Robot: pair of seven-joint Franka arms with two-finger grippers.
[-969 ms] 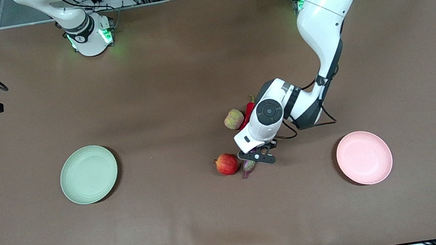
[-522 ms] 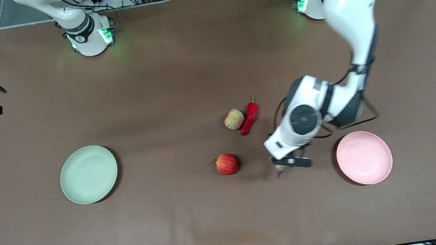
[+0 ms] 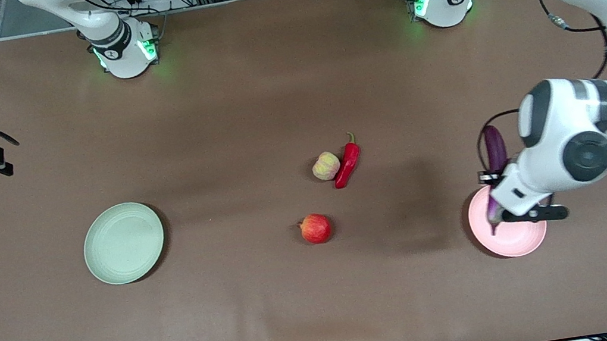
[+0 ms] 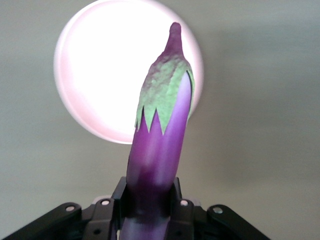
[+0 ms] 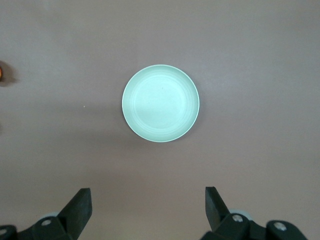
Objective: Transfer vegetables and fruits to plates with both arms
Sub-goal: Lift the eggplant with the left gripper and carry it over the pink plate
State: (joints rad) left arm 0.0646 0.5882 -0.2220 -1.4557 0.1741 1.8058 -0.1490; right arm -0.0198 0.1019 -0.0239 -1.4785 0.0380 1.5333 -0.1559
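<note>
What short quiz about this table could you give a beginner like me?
1. True or false: the eggplant lies on the table.
2. Which plate is the left gripper over? A) the green plate B) the pink plate C) neither
3. Fill in: the red chili lies right beside the pale ribbed ____.

Key
1. False: the left gripper's fingers are shut on it, up in the air.
2. B. The right gripper waits open above the table at the right arm's end, looking down at the green plate.
3. Fruit. The red apple sits apart, nearer the front camera.
</note>
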